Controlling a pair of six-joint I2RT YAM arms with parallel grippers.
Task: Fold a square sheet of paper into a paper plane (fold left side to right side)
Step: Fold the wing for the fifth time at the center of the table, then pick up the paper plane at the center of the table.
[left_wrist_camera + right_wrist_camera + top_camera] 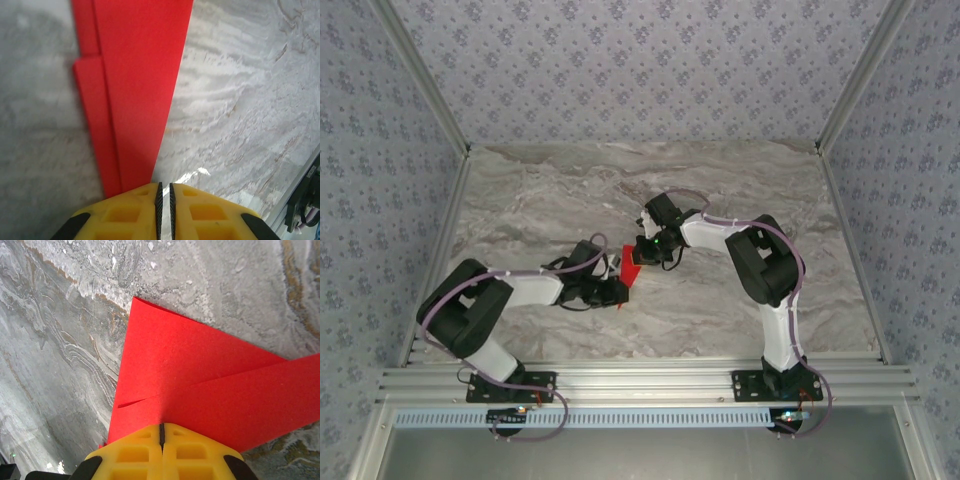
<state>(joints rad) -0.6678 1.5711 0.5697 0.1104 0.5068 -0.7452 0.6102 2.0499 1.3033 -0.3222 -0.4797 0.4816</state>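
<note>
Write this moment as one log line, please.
paper: red, folded, on table | left gripper: shut, tips at narrow end | right gripper: shut, tips at paper's edge

Room light: bright and even, falling from overhead onto the grey veined marble tabletop (740, 190).
Shadows: soft and faint under the black-and-white robot arms (470, 305); the left wrist view dims toward its left side.
Glare: a white sheen on the tabletop close to the left wrist camera.
Focus: the bright red folded paper sheet (140, 75) is clear in both wrist views.
Top view: coarse, with fine detail lost.
</note>
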